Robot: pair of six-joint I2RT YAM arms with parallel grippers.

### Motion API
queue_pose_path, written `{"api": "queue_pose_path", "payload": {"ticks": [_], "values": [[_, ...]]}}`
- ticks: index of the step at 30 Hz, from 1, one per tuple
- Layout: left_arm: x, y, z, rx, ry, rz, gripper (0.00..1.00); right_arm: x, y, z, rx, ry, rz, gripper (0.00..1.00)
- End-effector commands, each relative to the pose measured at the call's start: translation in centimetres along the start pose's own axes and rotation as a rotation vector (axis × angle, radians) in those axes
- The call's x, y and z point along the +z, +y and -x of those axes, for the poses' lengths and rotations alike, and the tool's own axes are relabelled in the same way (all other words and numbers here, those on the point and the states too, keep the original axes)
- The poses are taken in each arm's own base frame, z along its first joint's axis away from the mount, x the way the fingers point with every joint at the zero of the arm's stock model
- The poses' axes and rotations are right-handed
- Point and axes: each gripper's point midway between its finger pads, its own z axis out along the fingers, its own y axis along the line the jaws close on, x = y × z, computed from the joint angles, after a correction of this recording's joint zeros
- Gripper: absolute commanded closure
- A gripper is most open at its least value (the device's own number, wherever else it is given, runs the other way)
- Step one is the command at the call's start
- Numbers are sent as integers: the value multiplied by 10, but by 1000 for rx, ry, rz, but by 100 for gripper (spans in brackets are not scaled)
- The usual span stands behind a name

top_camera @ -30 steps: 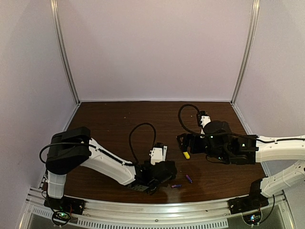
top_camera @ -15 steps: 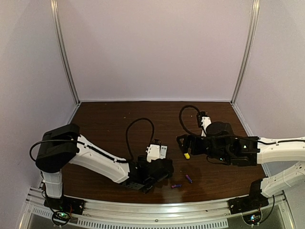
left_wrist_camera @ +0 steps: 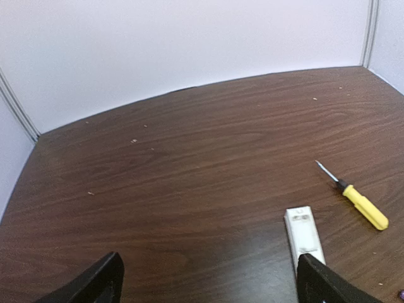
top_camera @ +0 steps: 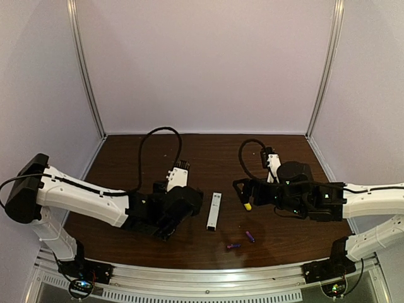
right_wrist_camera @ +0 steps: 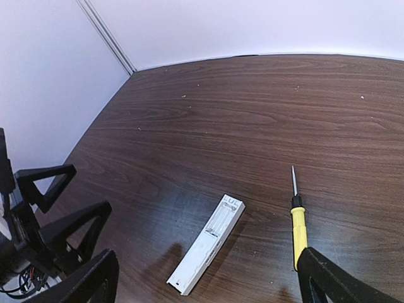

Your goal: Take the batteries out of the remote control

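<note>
**A:** Where is the remote control, and is either gripper holding it?

**B:** Neither. The white remote control point(top_camera: 214, 211) lies flat on the dark wooden table point(top_camera: 139, 158), about midway between the arms, its long axis running near to far. The left gripper point(left_wrist_camera: 209, 281) sits just left of it with jaws spread wide and nothing between them. The right gripper point(right_wrist_camera: 208, 284) is also wide open and empty, to the right and a little farther back, above a yellow-handled screwdriver point(top_camera: 246, 203).

**A:** And the batteries?

**B:** The two small purple batteries point(top_camera: 233, 245) lie loose on the table, to the near right of the remote and apart from it. The right battery point(top_camera: 250, 237) rests a little farther back than its partner. In the right wrist view the remote's grooved bay looks empty, so the unloading appears done.

**A:** How would these things handle?

**B:** My judgement: the batteries are light, hard and smooth — round enough to roll or squirt out of a loose pinch. Close across the middle of the barrel, fingers square to it. The remote seems a light, stiff plastic bar, low against the table. Grip it across its narrow sides near mid-length — an end grip would probably let it swing.
</note>
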Motion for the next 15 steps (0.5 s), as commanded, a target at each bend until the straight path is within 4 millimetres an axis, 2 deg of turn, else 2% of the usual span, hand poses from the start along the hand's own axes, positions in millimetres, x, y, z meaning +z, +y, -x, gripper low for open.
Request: {"api": "queue_pose_path", "payload": {"ticks": [1,9,15], "values": [[3,59,19,101,-20,127,3,-2,6,-1,-5,-10,36,0],[5,153,49,68,-73,220,3,-1,9,-1,-10,-7,51,0],[2,216,45,79,-143,317,3,0,11,-3,-13,-1,62,0]]}}
